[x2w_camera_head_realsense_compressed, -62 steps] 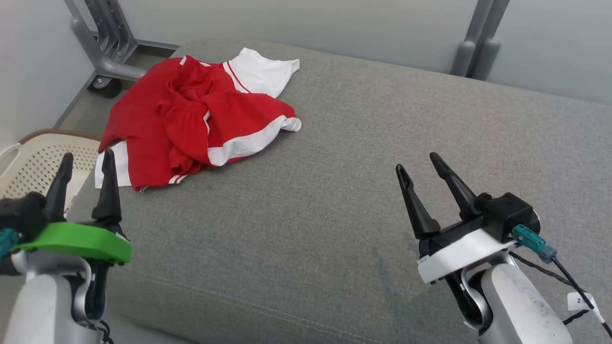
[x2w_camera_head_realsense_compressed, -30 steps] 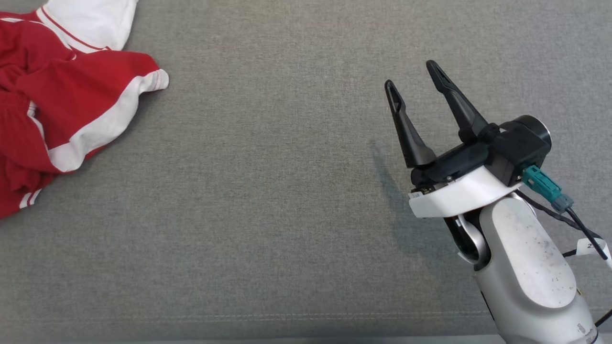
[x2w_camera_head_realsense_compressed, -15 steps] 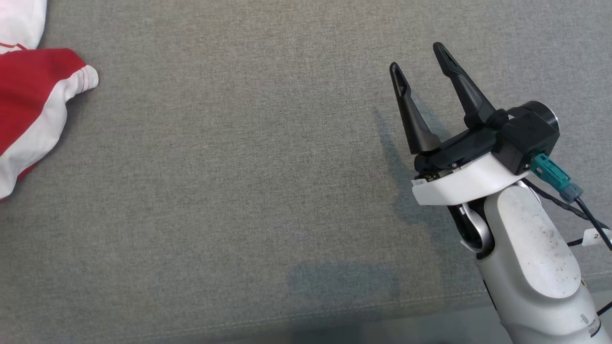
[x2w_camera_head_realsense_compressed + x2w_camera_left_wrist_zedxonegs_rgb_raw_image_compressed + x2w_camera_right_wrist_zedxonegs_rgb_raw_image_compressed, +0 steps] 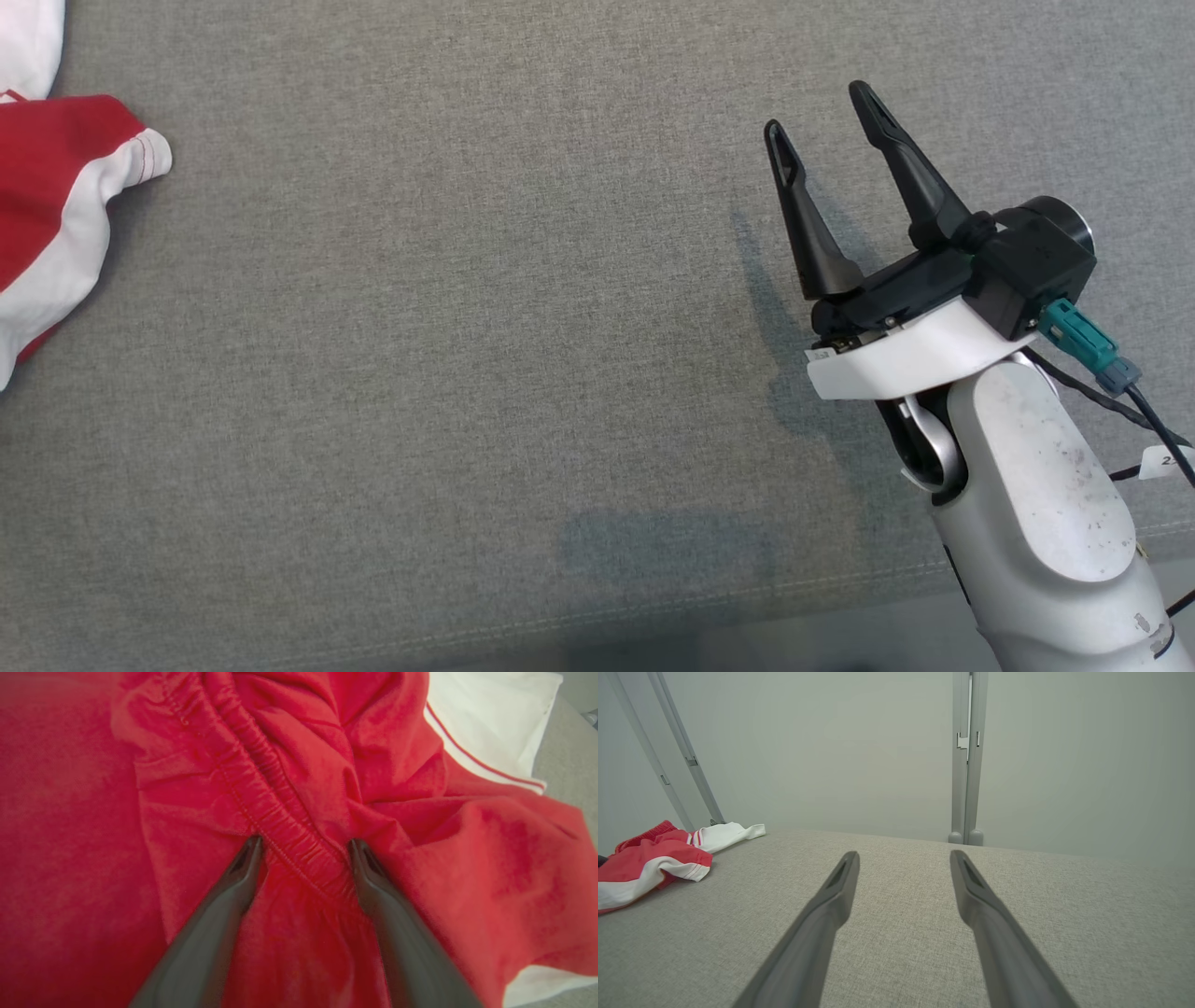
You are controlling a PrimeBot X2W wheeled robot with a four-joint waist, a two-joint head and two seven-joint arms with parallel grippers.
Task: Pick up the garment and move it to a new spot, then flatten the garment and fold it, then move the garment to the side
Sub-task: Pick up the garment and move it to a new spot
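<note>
The garment (image 4: 56,196) is red cloth with white bands, crumpled at the far left of the grey cushion (image 4: 467,327). In the left wrist view the garment (image 4: 289,788) lies close under my left gripper (image 4: 304,843), whose open jaws straddle a gathered elastic seam with both tips pressed into the red cloth. My right gripper (image 4: 820,107) hovers open over bare cushion at the right, far from the cloth. Beyond my right gripper (image 4: 903,855), the garment (image 4: 654,858) lies at the left of the right wrist view.
Grey upright posts (image 4: 966,765) stand against the pale wall behind the cushion. Slanted frame bars (image 4: 682,746) rise behind the garment. The cushion's front seam (image 4: 653,607) runs along the bottom of the head view.
The head camera has swung right, so the garment now sits at the left edge. The right gripper has kept its open pose.
</note>
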